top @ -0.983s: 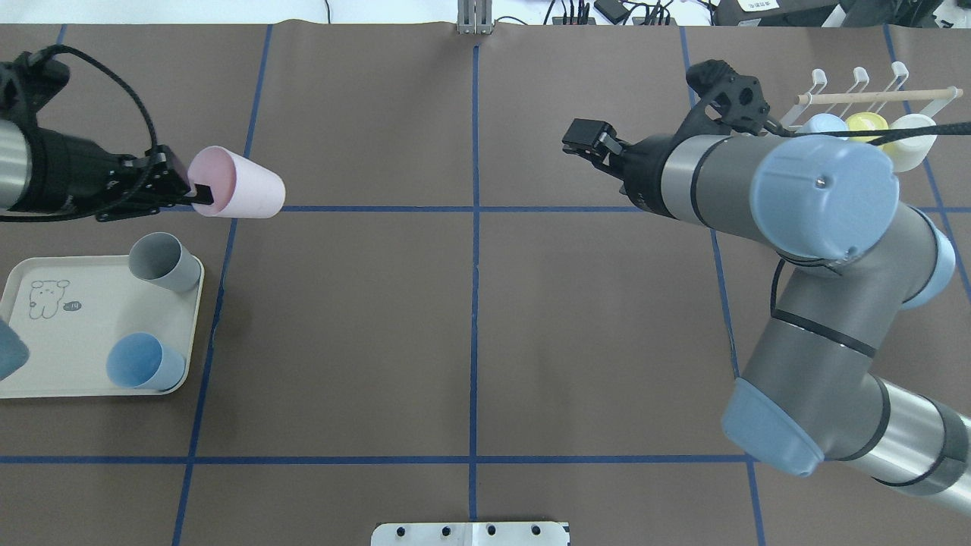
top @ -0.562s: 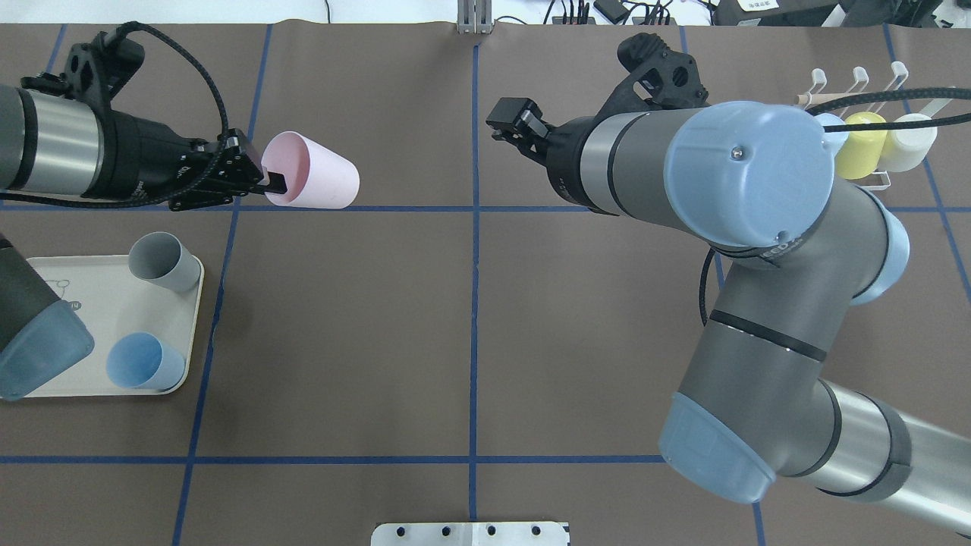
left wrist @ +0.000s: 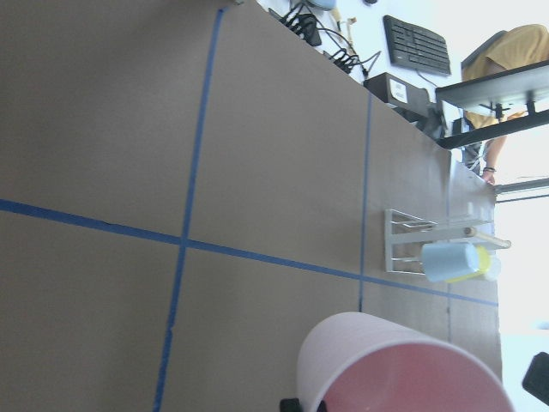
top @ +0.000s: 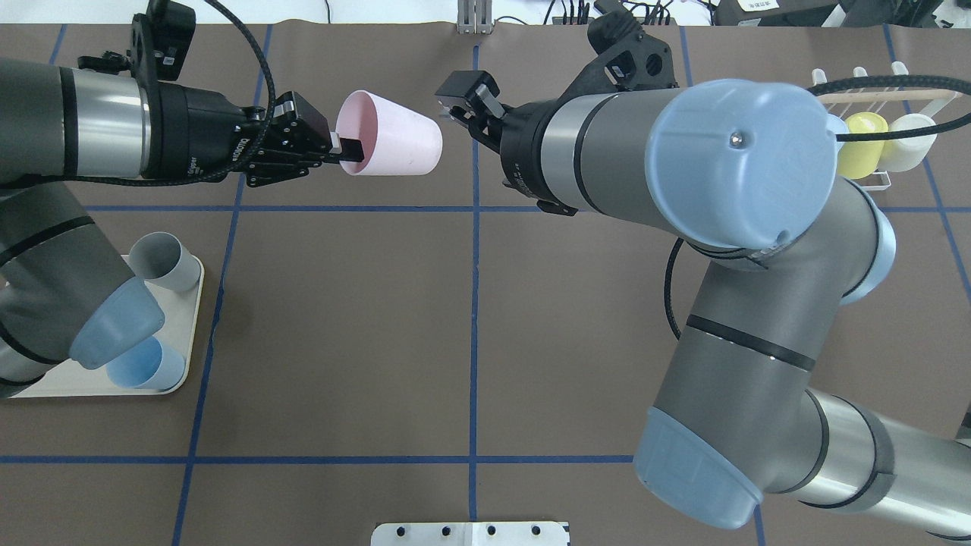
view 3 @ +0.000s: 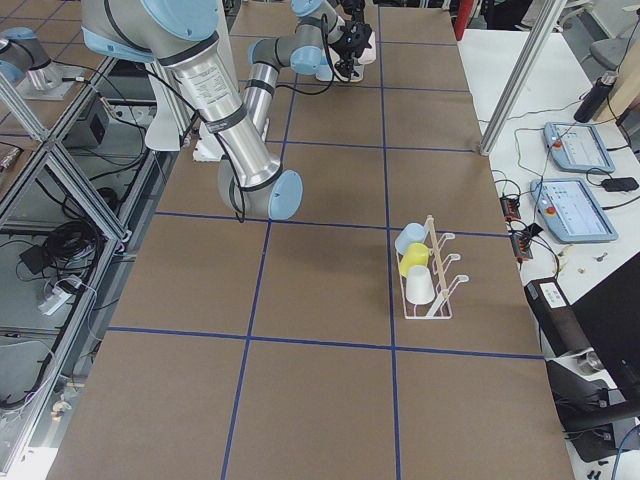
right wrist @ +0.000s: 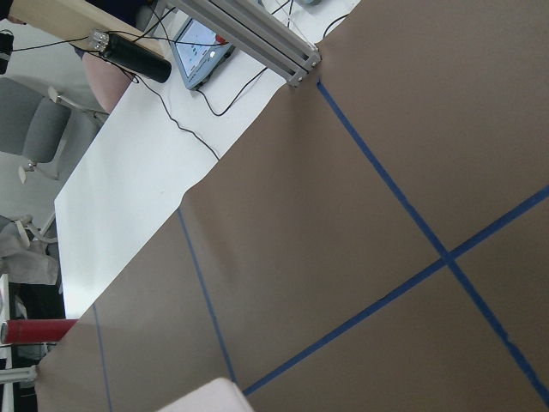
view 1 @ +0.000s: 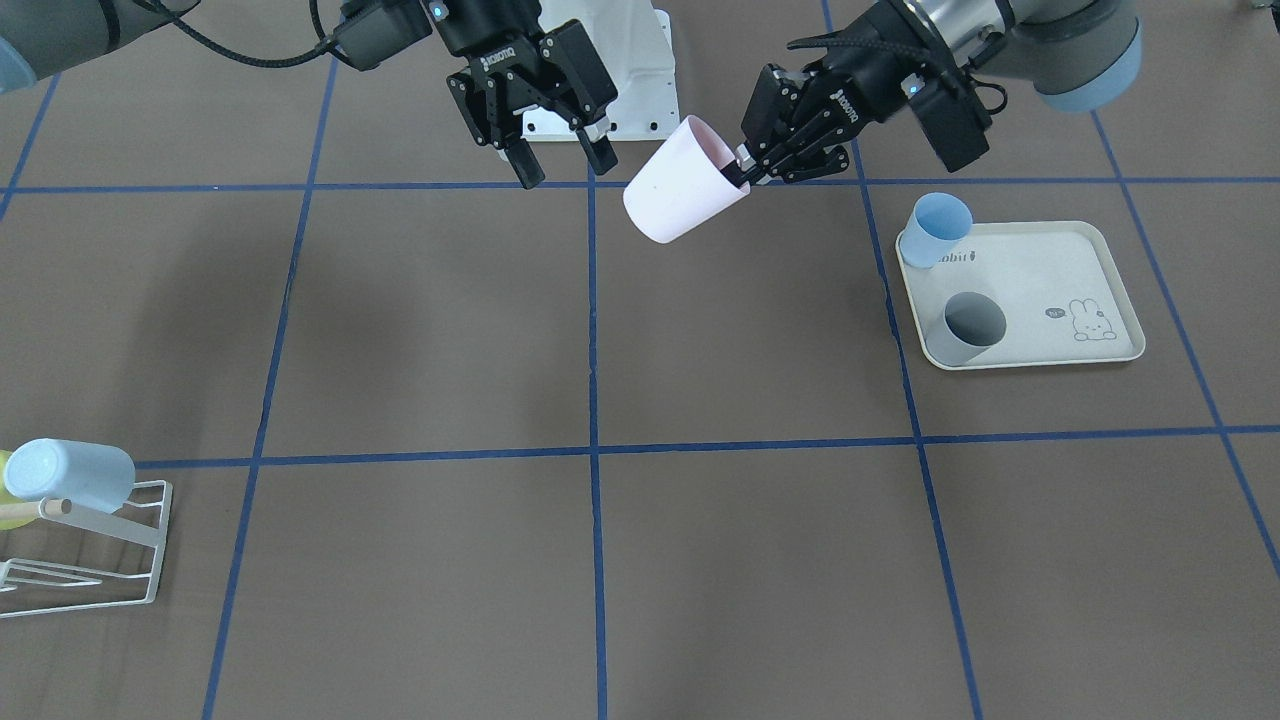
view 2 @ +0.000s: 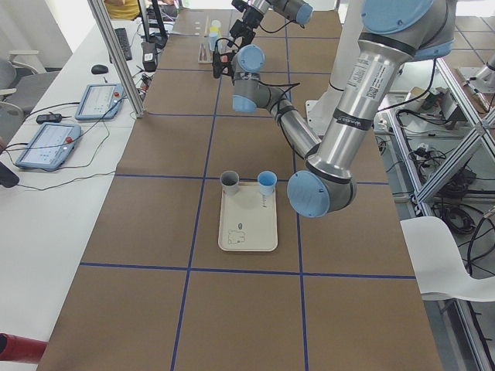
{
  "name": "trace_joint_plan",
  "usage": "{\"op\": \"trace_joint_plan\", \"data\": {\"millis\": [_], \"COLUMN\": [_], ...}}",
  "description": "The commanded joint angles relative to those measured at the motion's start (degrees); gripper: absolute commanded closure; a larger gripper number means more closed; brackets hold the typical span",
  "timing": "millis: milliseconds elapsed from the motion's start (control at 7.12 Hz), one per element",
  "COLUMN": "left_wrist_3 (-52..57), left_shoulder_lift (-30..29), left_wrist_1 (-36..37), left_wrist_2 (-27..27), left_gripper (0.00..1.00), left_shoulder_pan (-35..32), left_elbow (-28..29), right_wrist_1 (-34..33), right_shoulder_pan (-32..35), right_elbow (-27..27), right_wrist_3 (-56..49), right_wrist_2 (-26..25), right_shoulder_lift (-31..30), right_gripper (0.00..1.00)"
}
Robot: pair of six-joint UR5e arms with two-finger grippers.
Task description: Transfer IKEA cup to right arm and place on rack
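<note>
Overhead exterior shows you the pale pink plastic cup (top: pixel 394 144), rim pinched by left gripper (top: pixel 350 149), base facing wide-spread right gripper (top: pixel 455 105).

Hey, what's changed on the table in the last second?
The left pincer, holding the pink cup by its rim throughout, carried it toward the middle. The open right pincer swung in to meet it, not yet gripping. The tray and rack stayed put.

Robotics lab. Long brown-covered surface (top: pixel 341 341) gridded in blue tape (top: pixel 473 303), with aluminium frame posts (view 3: pixel 523 75) along its edge. Two teach pendants (view 2: pixel 48 145) lie on a white side surface (view 2: pixel 46 224); a keyboard (view 2: pixel 122 42) and a white chair (view 2: pixel 445 259) are nearby.
</note>
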Motion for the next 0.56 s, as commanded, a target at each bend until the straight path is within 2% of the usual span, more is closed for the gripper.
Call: {"op": "trace_joint_plan", "data": {"millis": [0,281,421], "left_wrist_3": [-10.0,-11.1,-12.1], "left_shoulder_lift": [-0.1,0.1,0.0], "left_wrist_1": [-20.9,-25.2,-30.7], "left_wrist_2": [3.3,5.6,6.8], "left_gripper": [1.00,1.00,1.00], "left_shoulder_pan": [0.0,0.0,0.1], "left_elbow": [8.4,9.6,11.7], "right_wrist_1": [7.8,12.6,14.4], "right_shoulder_pan": [0.3,0.3,0.4], "right_elbow": [0.7,0.7,0.6], "right_wrist_3": [6.5,11.2,12.9], "right_wrist_2": [1.9,1.9,1.9], "right_shoulder_lift": [0.0,-0.2,-0.2], "right_gripper": [0.00,0.00,0.00]}}
